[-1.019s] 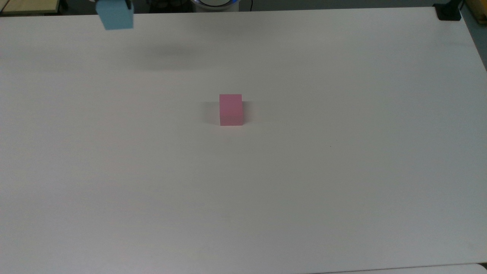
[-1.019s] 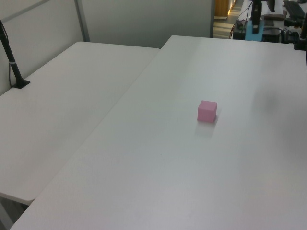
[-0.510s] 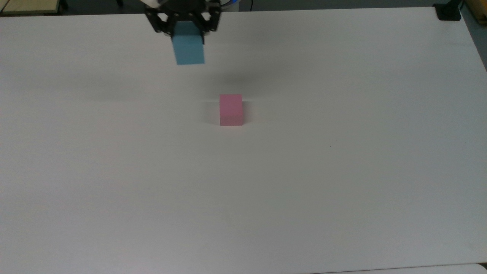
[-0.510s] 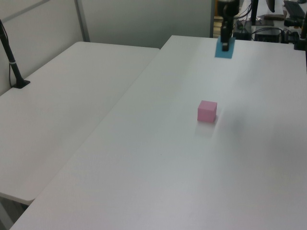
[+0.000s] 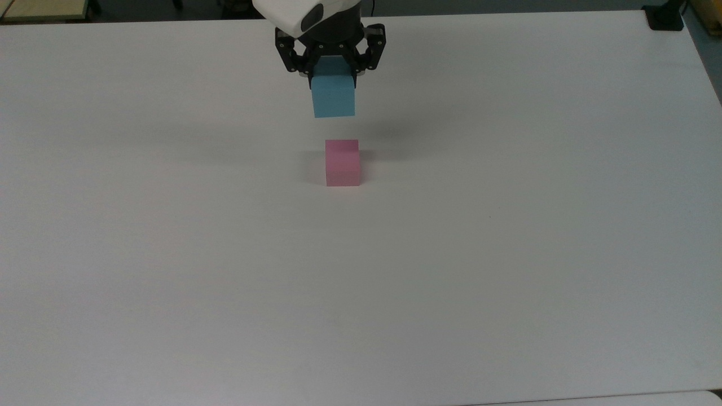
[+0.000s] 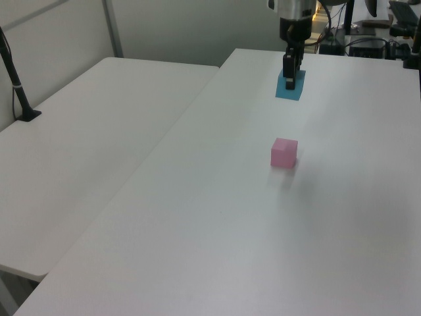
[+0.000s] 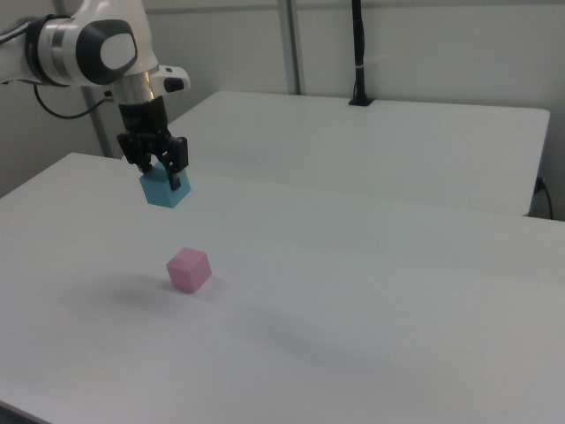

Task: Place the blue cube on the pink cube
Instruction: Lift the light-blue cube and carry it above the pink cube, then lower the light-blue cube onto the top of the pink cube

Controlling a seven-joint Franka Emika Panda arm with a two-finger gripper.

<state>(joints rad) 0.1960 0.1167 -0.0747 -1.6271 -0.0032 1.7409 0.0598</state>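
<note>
The pink cube (image 5: 342, 162) (image 6: 284, 152) (image 7: 189, 269) rests on the white table (image 5: 507, 254), near the middle of the top view. The light-blue cube (image 5: 333, 97) (image 6: 290, 86) (image 7: 165, 190) hangs in the air, held from above by my gripper (image 5: 333, 72) (image 6: 289, 81) (image 7: 161, 177), which is shut on it. In the top view the blue cube sits just above the pink cube and slightly to the left, with a gap between them. The right view shows the blue cube well above the table, up and to the left of the pink one.
A second white table (image 6: 85, 151) (image 7: 371, 150) adjoins this one. A black post stands on it (image 6: 16, 85) (image 7: 359, 53). A black mount (image 5: 665, 17) sits at the table's far right corner in the top view. Cluttered equipment lies beyond the far edge (image 6: 381, 39).
My gripper has carried the blue cube from the top view's upper left corner rightward and toward the pink cube, to just behind it. The pink cube has not moved.
</note>
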